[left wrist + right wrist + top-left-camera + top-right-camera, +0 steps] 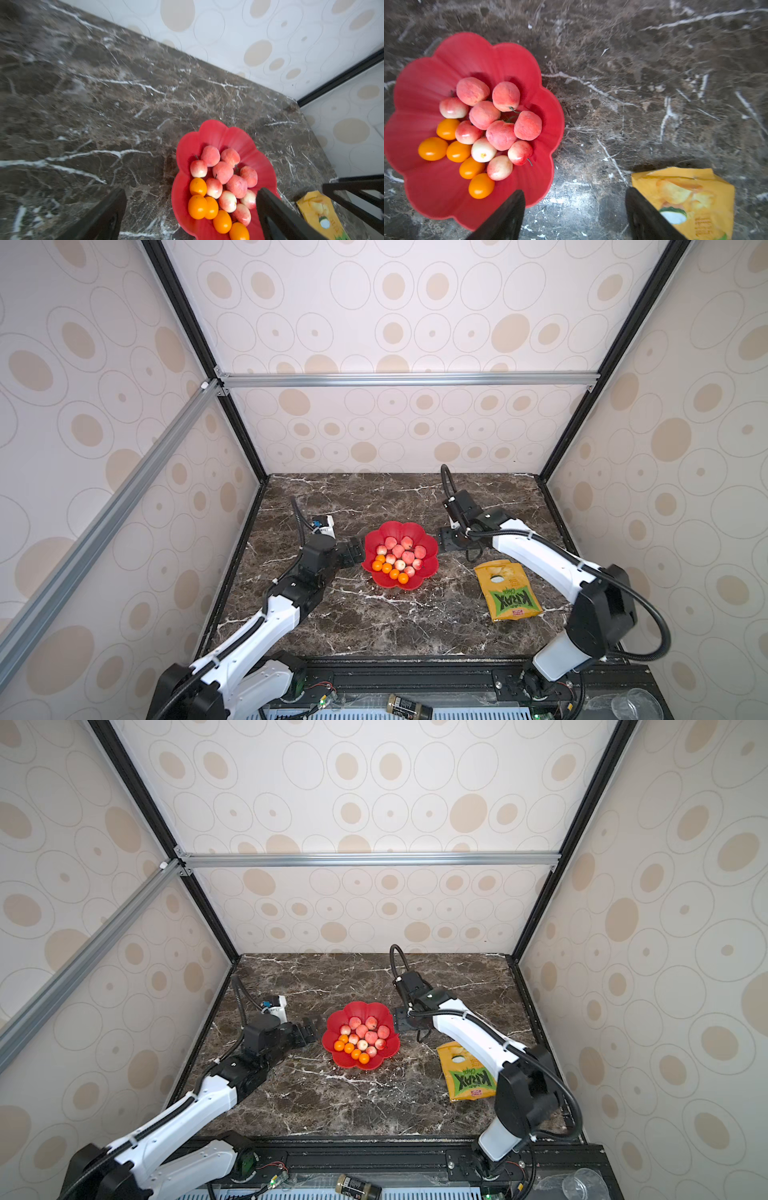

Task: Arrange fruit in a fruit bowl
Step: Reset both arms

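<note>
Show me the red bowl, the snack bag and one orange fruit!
red bowl [467, 56]: right wrist view, bare inner wall.
snack bag [508, 592]: in a top view, middle of its front.
orange fruit [433, 148]: right wrist view, its middle.

The glossy red bowl [400, 529], shallow with a scalloped petal rim, sits upright just below the middle of both top views. All the fruit [400, 564] lies inside it. Pink-red peaches [398, 551] cluster at its centre and upper right, and five small oranges [386, 568] curve along its lower left.
</note>
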Robot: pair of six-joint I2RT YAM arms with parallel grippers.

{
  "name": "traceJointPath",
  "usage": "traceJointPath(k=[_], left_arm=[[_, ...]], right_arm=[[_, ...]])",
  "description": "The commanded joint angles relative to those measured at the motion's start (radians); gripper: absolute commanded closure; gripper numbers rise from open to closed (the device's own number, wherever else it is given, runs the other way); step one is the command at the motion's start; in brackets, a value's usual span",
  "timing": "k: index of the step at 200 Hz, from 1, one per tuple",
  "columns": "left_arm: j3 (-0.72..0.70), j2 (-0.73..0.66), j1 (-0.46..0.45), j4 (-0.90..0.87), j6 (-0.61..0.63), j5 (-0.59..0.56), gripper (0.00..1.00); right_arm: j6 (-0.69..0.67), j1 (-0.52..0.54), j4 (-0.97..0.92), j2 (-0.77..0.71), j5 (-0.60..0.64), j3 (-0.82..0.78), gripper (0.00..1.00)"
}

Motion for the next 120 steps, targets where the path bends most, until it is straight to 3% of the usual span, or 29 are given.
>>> traceJointPath(k=[1, 16, 31, 70, 77, 94, 120], left_arm=[[-0.052, -0.099, -0.002, -0.032, 0.061, -0.149, 0.02], [-0.096, -0.175, 0.0, -0.022, 0.061, -0.236, 0.02], [-0.155, -0.248, 0.002, 0.03, 0.084, -0.285, 0.02], [-0.409, -0.441, 0.004, 0.392, 0.259, -0.301, 0.02], [-0.439, -0.463, 0.004, 0.427, 0.282, -0.318, 0.02], [-0.458, -0.459, 0.013, 0.453, 0.334, -0.347, 0.02], [-0.459, -0.374, 0.019, 0.506, 0.425, -0.387, 0.02]], right_arm=[[0.044, 0.0, 0.069, -0.089, 0.123, -0.101, 0.14], [0.077, -0.006, 0.135, -0.163, 0.206, -0.18, 0.06], [0.066, -0.017, 0.253, -0.233, 0.257, -0.284, 0.06], [0.029, -0.052, 0.628, -0.385, 0.346, -0.573, 0.15], [0.012, -0.07, 0.692, -0.405, 0.323, -0.617, 0.03], [-0.032, -0.126, 0.783, -0.421, 0.276, -0.671, 0.0], [-0.055, -0.215, 0.752, -0.365, 0.292, -0.649, 0.0]])
